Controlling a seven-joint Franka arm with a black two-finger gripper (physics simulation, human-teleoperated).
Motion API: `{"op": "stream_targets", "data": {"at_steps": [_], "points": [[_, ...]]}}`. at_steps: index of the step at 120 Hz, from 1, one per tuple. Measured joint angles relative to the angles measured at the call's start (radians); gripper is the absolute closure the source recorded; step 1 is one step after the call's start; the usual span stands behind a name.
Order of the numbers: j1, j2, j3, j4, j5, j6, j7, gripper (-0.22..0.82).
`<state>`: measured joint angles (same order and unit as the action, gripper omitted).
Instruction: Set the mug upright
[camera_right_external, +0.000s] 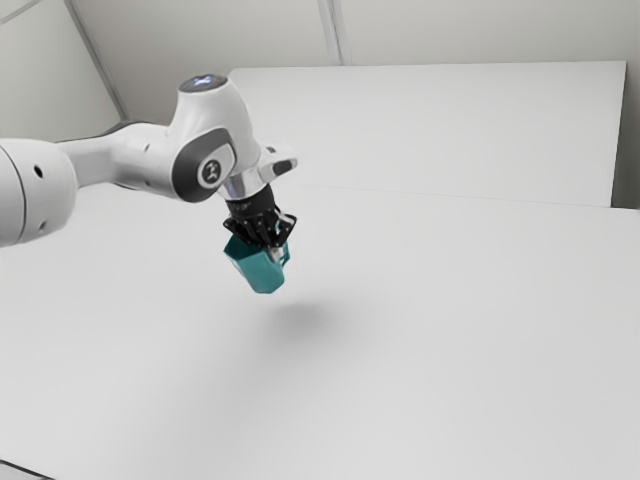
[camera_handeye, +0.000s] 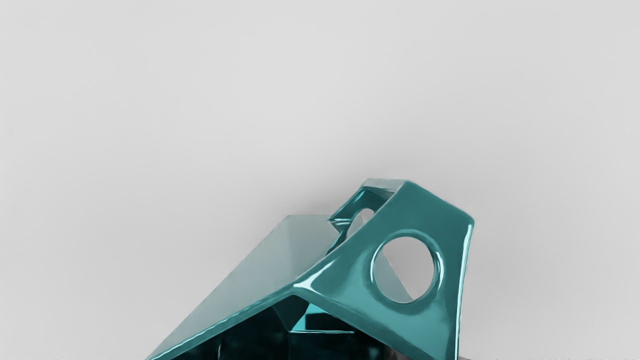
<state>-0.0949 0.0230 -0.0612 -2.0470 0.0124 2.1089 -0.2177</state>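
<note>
Jaws on the gripper (camera_right_external: 271, 248) look clamped on the mug (camera_right_external: 258, 272), exact gap hidden, probably up top so its base is free for landing. Exterior view, left to right: arm (camera_right_external: 120, 157) left of the mug; mug airborne, tilted, mouth upward; handle (camera_handeye: 440, 215) on its right; shadow (camera_right_external: 300, 318) below-right.

Bright, diffuse light, a soft shadow on the white tabletop (camera_right_external: 450, 330), crisp glints along the teal mug's edges (camera_handeye: 430, 200)

A plain indoor room, its use unclear: pale walls (camera_right_external: 480, 30) meeting at a corner, a white panel (camera_right_external: 430, 125) beyond a broad white surface (camera_right_external: 450, 340).
</note>
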Motion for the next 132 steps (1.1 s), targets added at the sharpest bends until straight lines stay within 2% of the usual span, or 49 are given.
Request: {"op": "stream_targets", "data": {"at_steps": [44,73,107,132], "points": [[0.081,0.015,0.0,-0.07,0.051,0.016,0.033,0.79],[0.056,0.077,0.0,-0.073,0.053,0.048,0.047,0.79],[0.076,0.091,0.0,-0.086,0.053,0.072,0.057,0.78],[0.075,0.08,0.0,-0.096,0.048,0.07,0.065,0.34]]}}
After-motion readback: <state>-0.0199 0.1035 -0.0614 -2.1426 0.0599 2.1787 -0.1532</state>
